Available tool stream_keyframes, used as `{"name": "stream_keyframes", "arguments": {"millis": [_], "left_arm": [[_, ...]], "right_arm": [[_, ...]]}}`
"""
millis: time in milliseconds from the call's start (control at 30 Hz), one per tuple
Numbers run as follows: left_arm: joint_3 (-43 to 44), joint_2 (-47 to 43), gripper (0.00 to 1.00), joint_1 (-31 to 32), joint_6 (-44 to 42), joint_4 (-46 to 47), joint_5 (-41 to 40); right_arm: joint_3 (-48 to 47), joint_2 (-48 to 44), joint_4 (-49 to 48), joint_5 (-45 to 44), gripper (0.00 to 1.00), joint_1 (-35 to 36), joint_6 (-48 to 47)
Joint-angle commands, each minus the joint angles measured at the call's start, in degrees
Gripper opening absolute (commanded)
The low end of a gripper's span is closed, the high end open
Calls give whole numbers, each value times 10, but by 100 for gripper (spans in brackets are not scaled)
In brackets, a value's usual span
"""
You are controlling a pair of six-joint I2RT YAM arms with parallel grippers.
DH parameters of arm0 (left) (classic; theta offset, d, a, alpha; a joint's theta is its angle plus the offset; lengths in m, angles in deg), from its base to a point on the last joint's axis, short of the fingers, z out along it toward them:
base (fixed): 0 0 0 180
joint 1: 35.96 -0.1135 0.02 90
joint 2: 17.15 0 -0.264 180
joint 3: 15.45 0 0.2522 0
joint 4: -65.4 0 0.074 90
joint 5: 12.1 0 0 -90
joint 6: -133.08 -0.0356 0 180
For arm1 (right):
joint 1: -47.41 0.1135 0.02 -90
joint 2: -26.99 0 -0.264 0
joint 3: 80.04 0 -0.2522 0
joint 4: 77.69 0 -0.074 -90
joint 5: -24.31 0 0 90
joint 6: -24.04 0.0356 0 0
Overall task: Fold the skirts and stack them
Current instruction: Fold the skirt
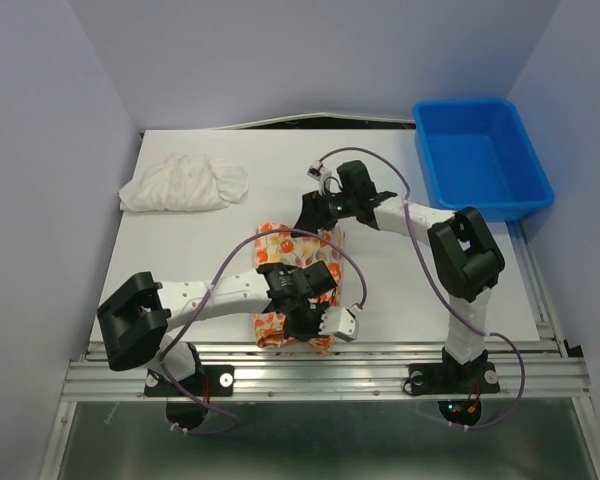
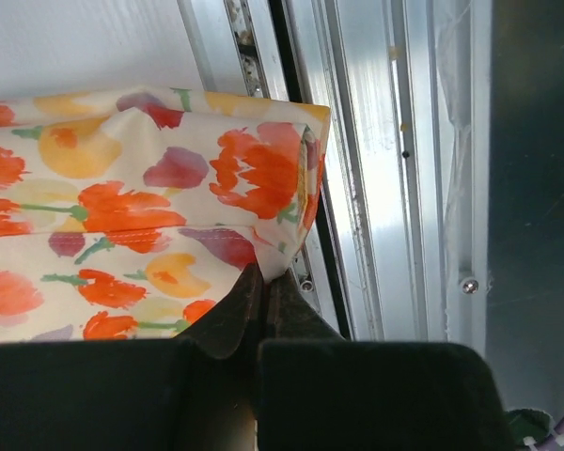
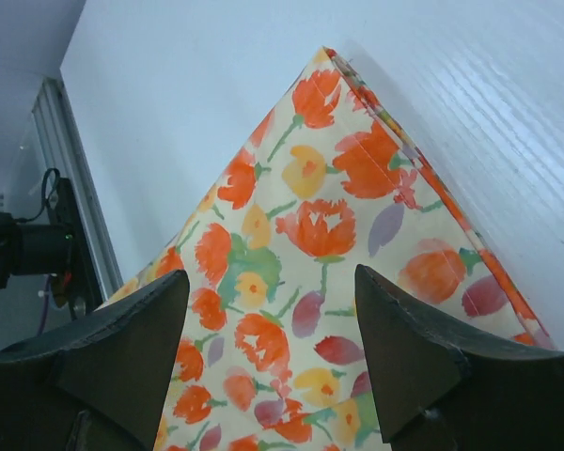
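The printed skirt (image 1: pixel 283 244), cream with orange, red and yellow flowers, lies folded near the table's front edge, partly under my left arm. My left gripper (image 1: pixel 305 328) is shut on the middle of its near edge by the rail; the left wrist view shows the fingertips (image 2: pixel 263 278) pinching the cloth edge (image 2: pixel 150 188). My right gripper (image 1: pixel 311 221) is open just above the skirt's far end, and the print (image 3: pixel 301 235) lies flat between its fingers (image 3: pixel 404 348). The white ruffled skirt (image 1: pixel 185 183) lies bunched at the back left, apart from both grippers.
A blue plastic bin (image 1: pixel 480 155) stands at the back right corner. Aluminium rails (image 1: pixel 380 365) run along the table's front edge, right beside the pinched edge; they also show in the left wrist view (image 2: pixel 376 188). Walls close in the left, right and back.
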Motion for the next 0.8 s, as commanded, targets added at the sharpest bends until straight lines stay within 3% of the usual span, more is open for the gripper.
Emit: {"name": "stream_keyframes", "arguments": {"millis": [0, 300, 567, 767], "left_arm": [[59, -12, 0, -20, -9, -66, 51], [174, 28, 0, -68, -55, -139, 46], [258, 84, 0, -152, -133, -169, 3], [291, 111, 0, -182, -171, -186, -13]], "right_arm": [[7, 43, -115, 61, 76, 6, 93], [81, 79, -119, 34, 75, 57, 41], [126, 52, -127, 41, 74, 80, 47], [142, 28, -117, 47, 74, 85, 38]]}}
